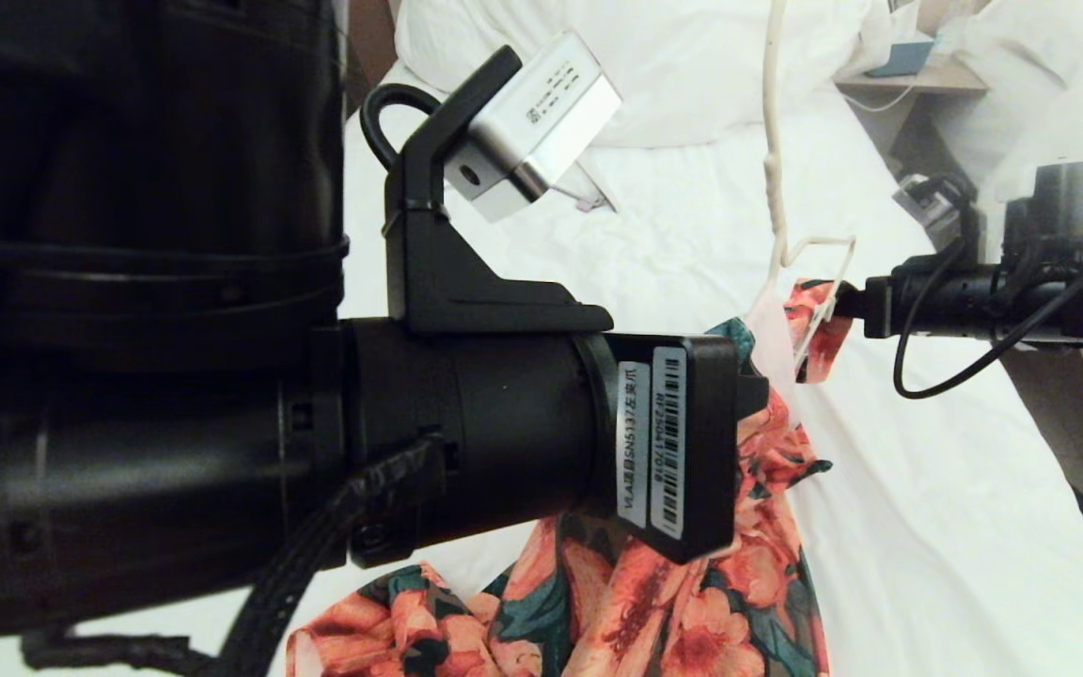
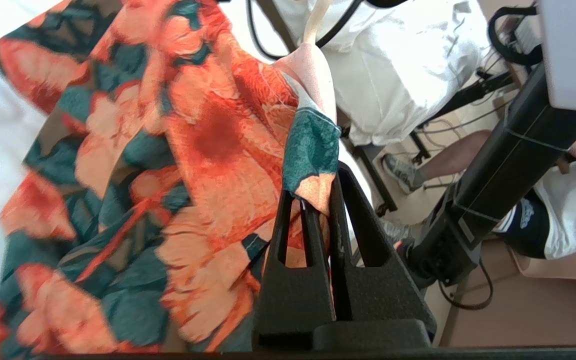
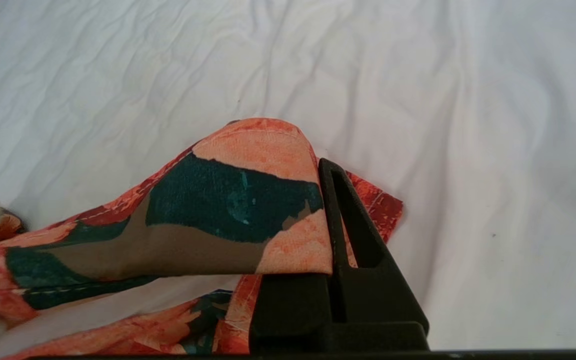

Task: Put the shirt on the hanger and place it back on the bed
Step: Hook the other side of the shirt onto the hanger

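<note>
The flowered shirt (image 1: 654, 602) hangs from both grippers above the white bed (image 1: 927, 517), its lower part pooling on the sheet. My left gripper (image 1: 756, 387) is shut on a fold of the shirt (image 2: 208, 140), with fabric pinched between its fingers (image 2: 293, 235). Coming in from the right, my right gripper (image 1: 844, 303) is shut on a shirt edge (image 3: 228, 200). One of its fingers (image 3: 340, 210) shows; cloth covers the other. The cream wire hanger (image 1: 772, 141) stands upright between the grippers, its lower end going into the shirt (image 2: 316, 20).
White pillows (image 1: 673, 56) lie at the bed's head. A bedside shelf (image 1: 918, 80) and a second bed with rumpled bedding (image 2: 408, 60) stand to the right. A seated person's legs (image 2: 448, 155) are beside that bed. My left arm fills the left of the head view.
</note>
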